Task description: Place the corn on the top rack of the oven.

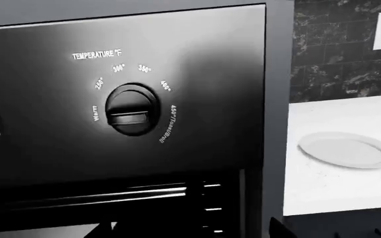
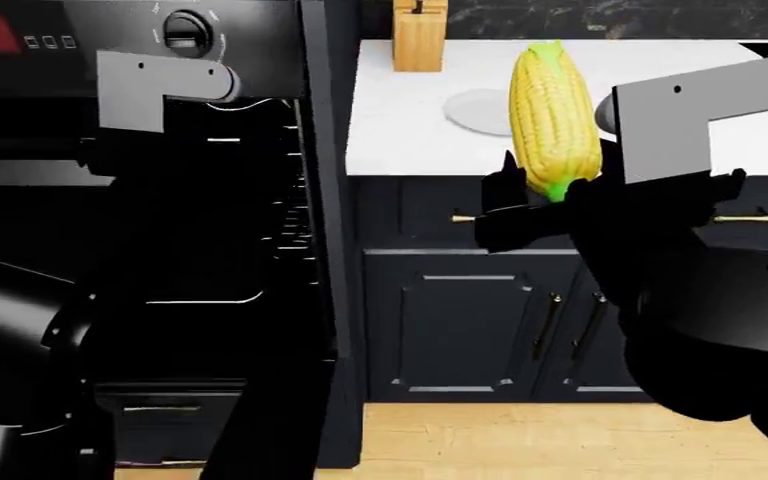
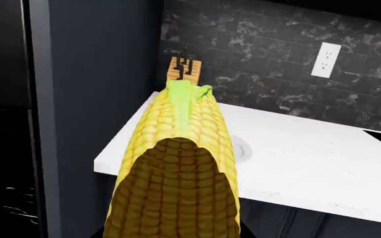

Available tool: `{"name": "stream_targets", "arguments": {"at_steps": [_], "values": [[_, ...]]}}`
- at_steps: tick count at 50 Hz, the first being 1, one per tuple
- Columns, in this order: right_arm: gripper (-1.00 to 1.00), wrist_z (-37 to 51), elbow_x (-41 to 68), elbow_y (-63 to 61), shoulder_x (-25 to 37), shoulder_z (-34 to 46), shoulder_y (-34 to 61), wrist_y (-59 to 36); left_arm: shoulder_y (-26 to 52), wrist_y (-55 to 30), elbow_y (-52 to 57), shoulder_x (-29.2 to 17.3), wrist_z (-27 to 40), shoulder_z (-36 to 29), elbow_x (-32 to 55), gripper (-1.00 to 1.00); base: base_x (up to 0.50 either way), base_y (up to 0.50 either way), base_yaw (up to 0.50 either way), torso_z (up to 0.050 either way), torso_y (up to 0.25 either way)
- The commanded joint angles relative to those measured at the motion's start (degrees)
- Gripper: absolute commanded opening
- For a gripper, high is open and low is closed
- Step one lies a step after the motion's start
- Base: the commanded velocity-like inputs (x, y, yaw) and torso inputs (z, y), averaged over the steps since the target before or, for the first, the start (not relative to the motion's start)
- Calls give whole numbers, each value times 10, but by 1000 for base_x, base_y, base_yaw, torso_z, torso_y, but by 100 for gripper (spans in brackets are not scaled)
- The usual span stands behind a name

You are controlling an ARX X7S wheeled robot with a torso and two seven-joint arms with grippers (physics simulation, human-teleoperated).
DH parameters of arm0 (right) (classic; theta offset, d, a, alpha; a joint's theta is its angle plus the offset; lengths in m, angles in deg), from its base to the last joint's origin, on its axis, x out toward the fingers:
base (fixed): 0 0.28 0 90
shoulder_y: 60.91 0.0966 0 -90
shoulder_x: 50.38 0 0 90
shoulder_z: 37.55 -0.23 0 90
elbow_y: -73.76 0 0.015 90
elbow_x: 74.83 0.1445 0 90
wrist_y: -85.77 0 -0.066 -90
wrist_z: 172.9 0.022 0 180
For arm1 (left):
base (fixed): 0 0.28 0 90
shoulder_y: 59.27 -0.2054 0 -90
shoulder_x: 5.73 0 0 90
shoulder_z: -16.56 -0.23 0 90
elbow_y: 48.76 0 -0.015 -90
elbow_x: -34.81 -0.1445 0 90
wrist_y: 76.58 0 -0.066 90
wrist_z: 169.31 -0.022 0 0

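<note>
Yellow corn (image 2: 552, 110) held upright in the right gripper (image 2: 534, 205), out beside the oven (image 2: 211, 250).
Head view: jaws clamp the cob's green lower end, before the white counter (image 2: 398, 120). Right wrist view: the cob (image 3: 177, 168) rises from the jaws toward a knife block (image 3: 183, 69). Left wrist view: only the oven's temperature knob (image 1: 131, 109) and a plate (image 1: 348, 149); left jaws' state cannot be told.

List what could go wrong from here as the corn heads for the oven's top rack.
1. The right gripper holds the corn by its lower end only, so the long cob could tip or slip on the way over.
2. The corn is upright in front of the counter, and the oven side wall stands between it and the cavity; a direct sideways sweep could hit that wall.
3. The left arm sits in front of the oven opening and could block the path.
</note>
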Motion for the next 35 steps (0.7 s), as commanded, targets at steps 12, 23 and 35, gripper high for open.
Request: {"name": "stream_targets", "arguments": {"at_steps": [12,23,35], "values": [[-100,1,-3,-7,3,-3,0,-1,-1,4,-2,-2,3,-2,3,100,-263,500,0,1,0],[-100,-13,-15,-1,0,4,-5,3,-2,-3,5,-3,7,0,8,100,-272,500,0,0,0],[-100,-18,-20,3,-1,10,-10,7,-4,8,-4,-4,5,-3,7,100,-272,500,0,0,0]]}}
